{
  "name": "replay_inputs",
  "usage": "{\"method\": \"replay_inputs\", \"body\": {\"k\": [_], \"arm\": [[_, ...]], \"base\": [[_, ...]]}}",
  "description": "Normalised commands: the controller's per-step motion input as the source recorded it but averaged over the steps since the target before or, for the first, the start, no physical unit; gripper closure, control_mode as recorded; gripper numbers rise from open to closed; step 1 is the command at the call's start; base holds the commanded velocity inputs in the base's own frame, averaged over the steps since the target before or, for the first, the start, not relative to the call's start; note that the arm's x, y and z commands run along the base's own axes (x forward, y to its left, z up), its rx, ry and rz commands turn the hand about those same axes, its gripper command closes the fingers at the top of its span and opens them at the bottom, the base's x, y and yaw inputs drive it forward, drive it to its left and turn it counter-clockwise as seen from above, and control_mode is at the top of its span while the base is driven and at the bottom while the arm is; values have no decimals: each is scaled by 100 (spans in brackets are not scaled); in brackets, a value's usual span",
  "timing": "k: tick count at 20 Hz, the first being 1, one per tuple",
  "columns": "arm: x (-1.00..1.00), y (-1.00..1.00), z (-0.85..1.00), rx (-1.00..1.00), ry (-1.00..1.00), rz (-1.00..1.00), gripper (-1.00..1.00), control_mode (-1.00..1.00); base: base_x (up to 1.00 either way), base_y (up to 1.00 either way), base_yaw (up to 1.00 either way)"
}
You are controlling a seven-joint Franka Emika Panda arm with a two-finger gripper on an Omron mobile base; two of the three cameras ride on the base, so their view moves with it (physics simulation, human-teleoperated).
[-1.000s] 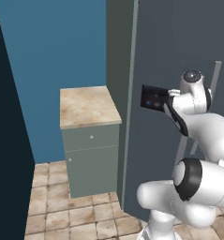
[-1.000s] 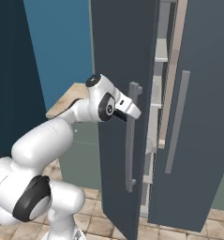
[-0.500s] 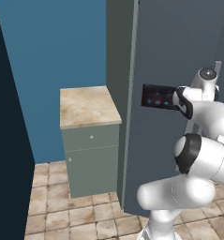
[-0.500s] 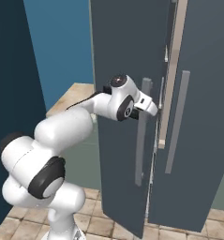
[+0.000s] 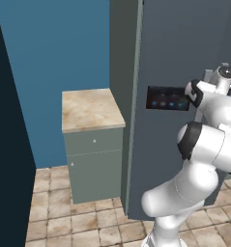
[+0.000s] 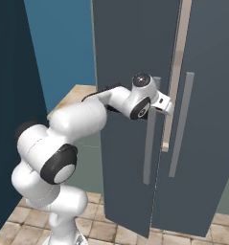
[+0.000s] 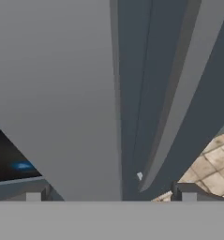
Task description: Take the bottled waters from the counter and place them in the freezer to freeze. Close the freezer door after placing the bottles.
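Swung farther right along the freezer door [image 6: 130,158], claw [image 6: 165,106] spread wide at its bar handle [image 6: 149,139], gripping nothing. Beige counter [image 5: 90,108] left, against blue wall [image 5: 54,53]; tiled floor [image 5: 78,222] below.

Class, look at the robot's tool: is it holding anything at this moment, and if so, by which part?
Nothing is held. The tool is open, its fingertips standing wide apart close to the freezer door, beside its bar handle.

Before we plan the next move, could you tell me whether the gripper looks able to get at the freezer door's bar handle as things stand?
Probably yes: the gripper is open beside the bar handle of the freezer door, with nothing visible between them.
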Motion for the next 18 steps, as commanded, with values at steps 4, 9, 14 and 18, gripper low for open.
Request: {"method": "replay_inputs", "body": {"k": [4,9,14,18], "arm": [[14,0,0,0,0,0,-100,-100],[26,0,0,0,-1,2,-100,-100],[34,0,0,0,0,3,-100,-100],[34,0,0,0,0,4,-100,-100]], "base": [[0,0,0],[0,0,0],[0,0,0],[0,0,0]]}}
